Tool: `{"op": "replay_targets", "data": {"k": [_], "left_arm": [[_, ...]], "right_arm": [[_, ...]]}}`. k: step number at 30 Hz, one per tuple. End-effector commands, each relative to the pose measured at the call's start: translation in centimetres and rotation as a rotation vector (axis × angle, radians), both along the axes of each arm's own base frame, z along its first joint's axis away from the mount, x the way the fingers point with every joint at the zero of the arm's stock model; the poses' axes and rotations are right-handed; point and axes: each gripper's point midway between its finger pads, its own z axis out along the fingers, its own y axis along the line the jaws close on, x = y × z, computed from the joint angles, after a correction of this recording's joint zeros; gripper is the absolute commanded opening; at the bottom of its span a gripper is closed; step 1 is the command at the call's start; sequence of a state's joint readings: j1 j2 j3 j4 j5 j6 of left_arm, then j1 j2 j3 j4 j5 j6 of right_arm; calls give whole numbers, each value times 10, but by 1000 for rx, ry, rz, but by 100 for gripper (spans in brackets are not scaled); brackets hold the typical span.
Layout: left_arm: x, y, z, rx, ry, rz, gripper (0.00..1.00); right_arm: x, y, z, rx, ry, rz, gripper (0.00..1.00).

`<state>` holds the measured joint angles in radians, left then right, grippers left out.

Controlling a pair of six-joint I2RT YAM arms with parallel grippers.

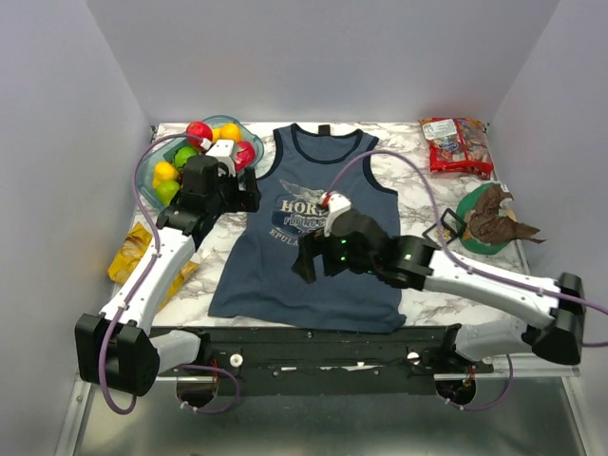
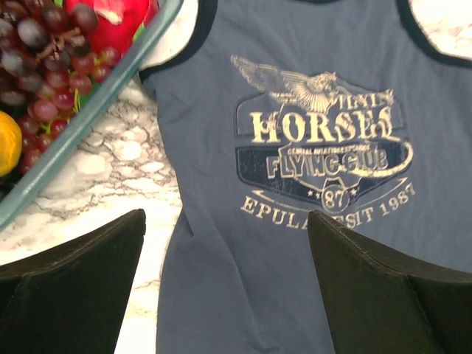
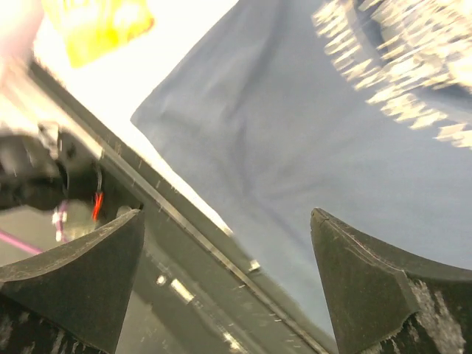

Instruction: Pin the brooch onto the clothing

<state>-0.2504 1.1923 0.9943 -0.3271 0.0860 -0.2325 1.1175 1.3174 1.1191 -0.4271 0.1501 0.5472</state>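
Both jaws stood wide, empty.
The left gripper (image 2: 225, 221) and right gripper (image 3: 225, 221) hung over the slate-blue sleeveless tank top (image 1: 256, 275), spread flat for pinning.

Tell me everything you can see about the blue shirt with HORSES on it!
The tank top is soft slate-blue cloth with no sleeves and darker navy trim round the neck and armholes. A pale chest print shows wings, HORSES, FLYING CLUB and 87. It lies spread out front up on the marble table, neck toward the far side, with a few gentle wrinkles. The right gripper, open, hangs over its lower half; it does not touch the cloth.
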Motion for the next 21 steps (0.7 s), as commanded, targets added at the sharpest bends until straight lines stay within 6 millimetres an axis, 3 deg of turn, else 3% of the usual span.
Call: {"op": "replay_targets", "data": {"k": [1,5,8,13,16,19,21], "left_arm": [[13,1,62,-61,-156,37,99],[20,-1,90,-85,-208,40,99],[23,-1,98,-90,-237,37,99],[21,2,67,-43,-219,23,99],[18,0,60,-53,-197,13,99],[16,-7,63,-83,-197,-13,99],[15,-8,61,-87,-194,-16,99]], "right_arm": [[52,-80,5,-106,-68,-217,100],[83,-140,18,-87,-108,-355,100],[107,-187,10,-118,-98,-474,100],[133,-258,-19,-147,3,-672,100],[143,-290,-37,-170,59,-786,99],[152,-313,-60,-251,95,-899,97],[157,-317,-70,-247,126,-935,96]]}}
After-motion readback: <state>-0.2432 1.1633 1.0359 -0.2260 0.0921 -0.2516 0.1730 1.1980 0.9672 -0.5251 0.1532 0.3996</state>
